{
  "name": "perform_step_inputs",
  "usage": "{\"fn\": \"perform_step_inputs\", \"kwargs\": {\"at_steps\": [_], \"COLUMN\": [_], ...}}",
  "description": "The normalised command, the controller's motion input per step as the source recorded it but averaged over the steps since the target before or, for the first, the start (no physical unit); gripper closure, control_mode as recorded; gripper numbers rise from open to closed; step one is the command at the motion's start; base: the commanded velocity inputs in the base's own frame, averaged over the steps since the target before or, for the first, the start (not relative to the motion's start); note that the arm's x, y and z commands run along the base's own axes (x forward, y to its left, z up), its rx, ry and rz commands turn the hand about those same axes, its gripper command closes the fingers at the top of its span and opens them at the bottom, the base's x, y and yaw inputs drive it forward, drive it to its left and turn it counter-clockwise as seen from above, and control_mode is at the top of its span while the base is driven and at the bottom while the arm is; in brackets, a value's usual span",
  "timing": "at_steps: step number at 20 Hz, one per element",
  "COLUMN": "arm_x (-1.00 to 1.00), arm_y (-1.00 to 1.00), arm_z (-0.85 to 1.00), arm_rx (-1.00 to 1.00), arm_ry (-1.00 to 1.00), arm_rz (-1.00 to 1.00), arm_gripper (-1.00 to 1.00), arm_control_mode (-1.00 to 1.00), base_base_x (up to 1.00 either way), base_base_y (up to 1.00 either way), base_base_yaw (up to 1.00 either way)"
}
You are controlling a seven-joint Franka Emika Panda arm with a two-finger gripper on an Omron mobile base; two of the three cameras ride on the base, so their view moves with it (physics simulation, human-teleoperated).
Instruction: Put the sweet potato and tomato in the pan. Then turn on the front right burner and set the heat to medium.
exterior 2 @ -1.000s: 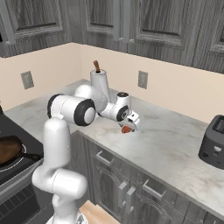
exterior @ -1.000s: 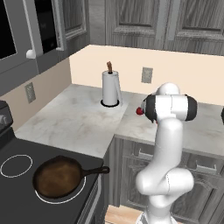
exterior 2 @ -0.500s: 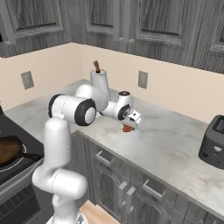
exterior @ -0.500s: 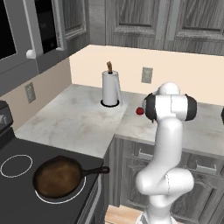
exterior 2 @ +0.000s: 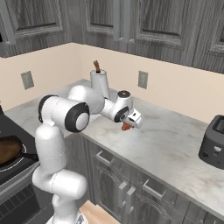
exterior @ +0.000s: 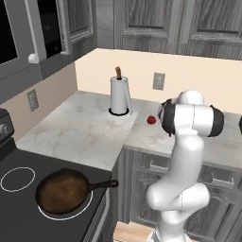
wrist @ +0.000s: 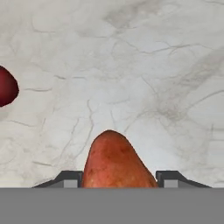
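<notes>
My gripper (wrist: 119, 178) is shut on the sweet potato (wrist: 114, 161), an orange-pink lump held between the two fingertips just above the marble counter. The right base view shows the gripper (exterior 2: 127, 126) and the sweet potato (exterior 2: 126, 127) beyond the arm's elbow. A small way to one side on the counter lies the tomato (wrist: 6, 86), a red ball (exterior: 151, 120) also seen next to the arm. The pan (exterior: 63, 191) rests on the front right burner (exterior: 81, 212) of the black stovetop, its handle pointing toward the counter. Its edge (exterior 2: 8, 149) shows at far left.
A paper towel holder (exterior: 120, 97) stands against the back wall near the tomato. A dark toaster (exterior 2: 214, 142) sits at the counter's right end. A smaller burner circle (exterior: 17, 179) lies left of the pan. Upper cabinets hang above.
The jaws have closed on the sweet potato. The hand has crept slightly up and back with it; tomato and pan have not moved.
</notes>
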Motion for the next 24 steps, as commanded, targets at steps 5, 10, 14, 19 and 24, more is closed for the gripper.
{"fn": "perform_step_inputs", "kwargs": {"at_steps": [5,10,14,19,24], "arm_x": [-0.71,-0.81,-0.68,-0.42,-0.16], "arm_y": [0.28,0.45,0.41,0.27,0.46], "arm_z": [0.71,0.73,0.85,0.96,0.97], "arm_rx": [0.0,0.01,0.04,0.07,0.07], "arm_ry": [-0.41,-0.29,-0.05,0.03,0.18], "arm_rz": [0.0,0.0,0.01,0.03,0.07], "arm_gripper": [1.0,1.0,1.0,1.0,1.0], "arm_control_mode": [-1.0,-1.0,-1.0,-1.0,-1.0], "base_base_x": [0.0,0.0,0.0,0.0,0.0], "base_base_y": [0.0,0.0,0.0,0.0,0.0], "base_base_yaw": [0.0,0.0,0.0,0.0,0.0]}}
